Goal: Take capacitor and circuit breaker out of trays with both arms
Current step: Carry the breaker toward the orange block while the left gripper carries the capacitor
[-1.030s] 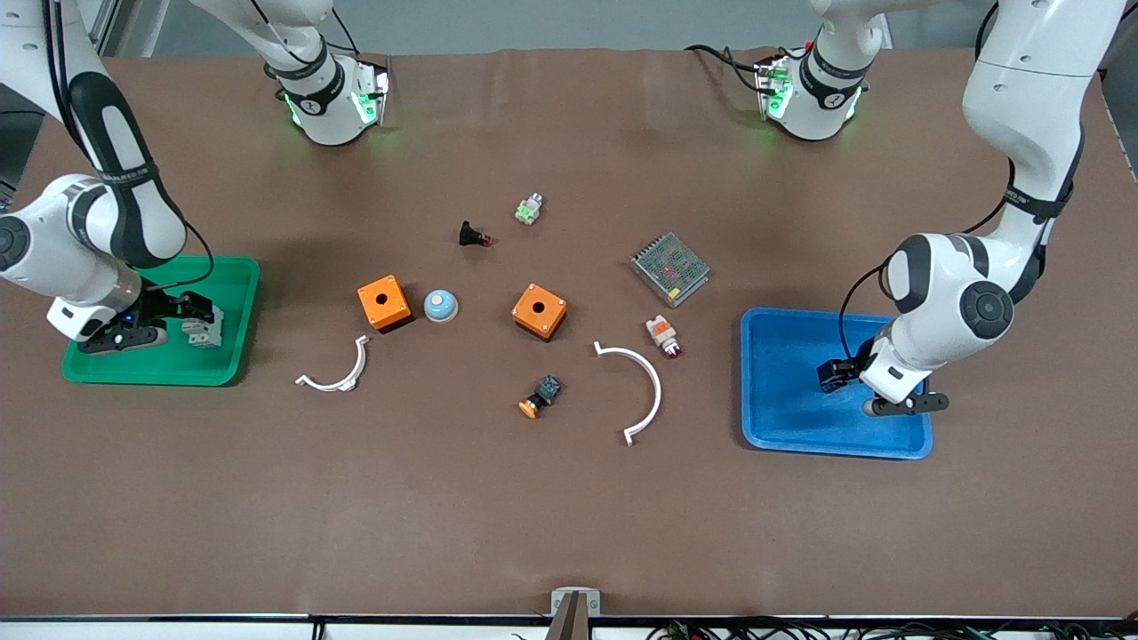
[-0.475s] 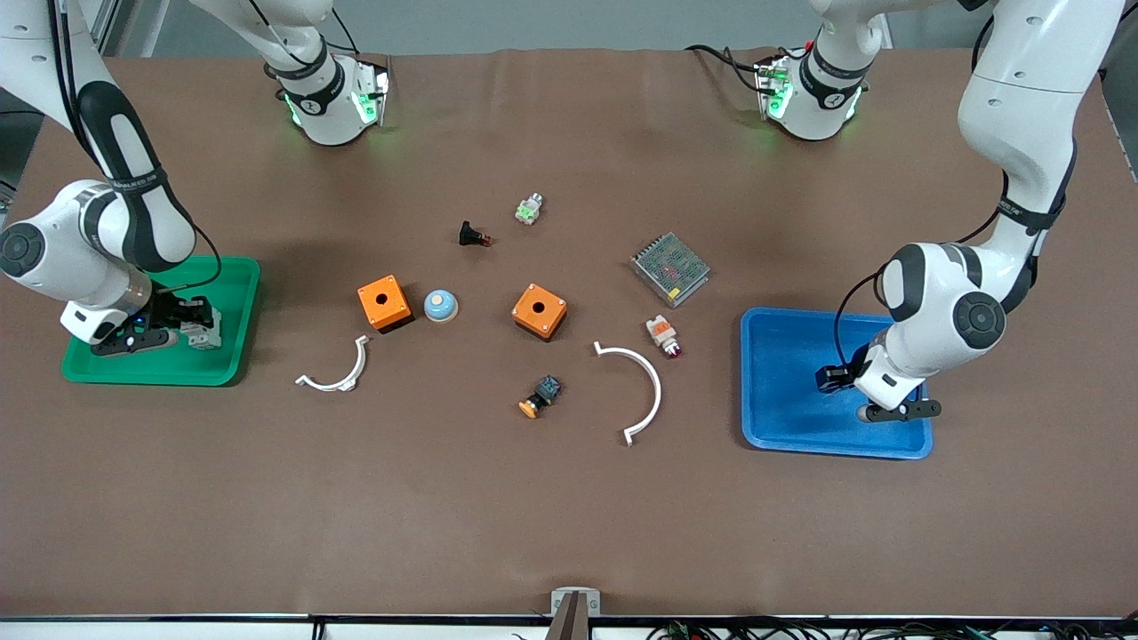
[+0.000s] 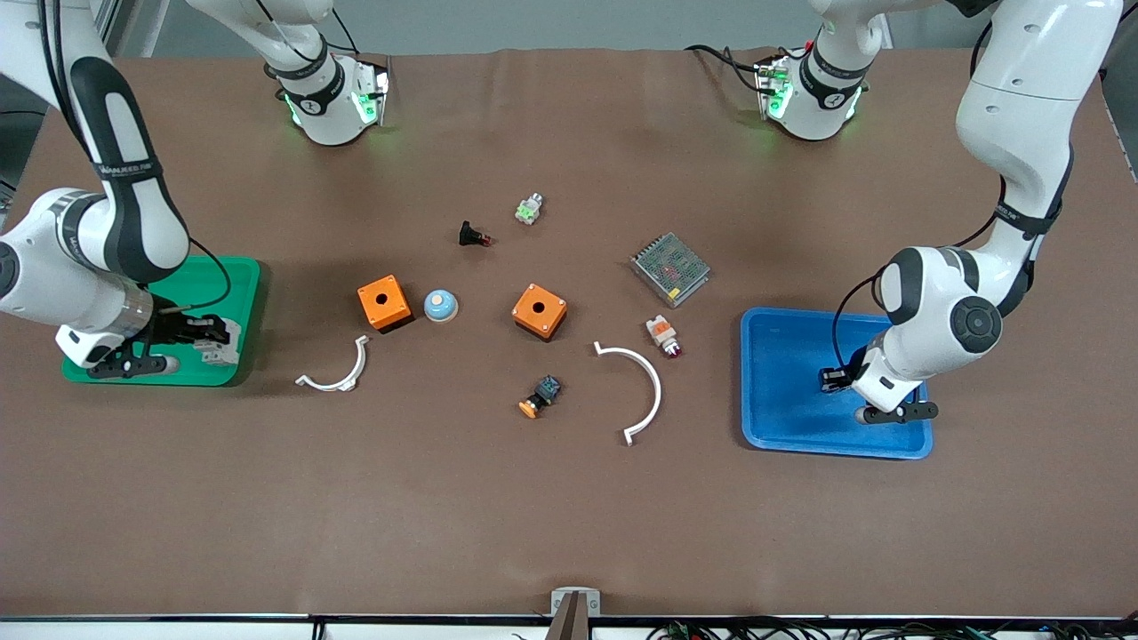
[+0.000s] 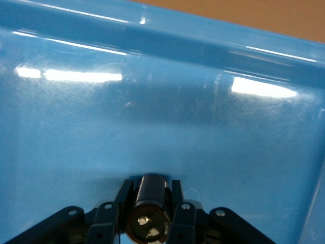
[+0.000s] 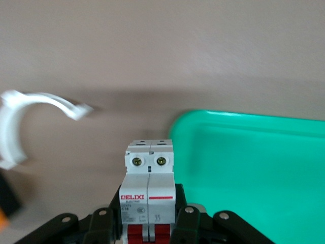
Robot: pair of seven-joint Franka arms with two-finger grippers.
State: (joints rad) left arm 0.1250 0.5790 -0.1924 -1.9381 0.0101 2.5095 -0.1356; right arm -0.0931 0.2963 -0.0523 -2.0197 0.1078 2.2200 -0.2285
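Only the right gripper has clamped since a second ago. At the frame's left, the right gripper [image 3: 212, 342] holds the circuit breaker [image 3: 220, 343] over the green tray [image 3: 204, 276] rim; lower right, the left gripper [image 3: 831, 380] is closing on the capacitor [image 4: 148, 203] low in the blue tray [image 3: 782, 418]. Lift straight, clearing rims; bare table lies centre-bottom.
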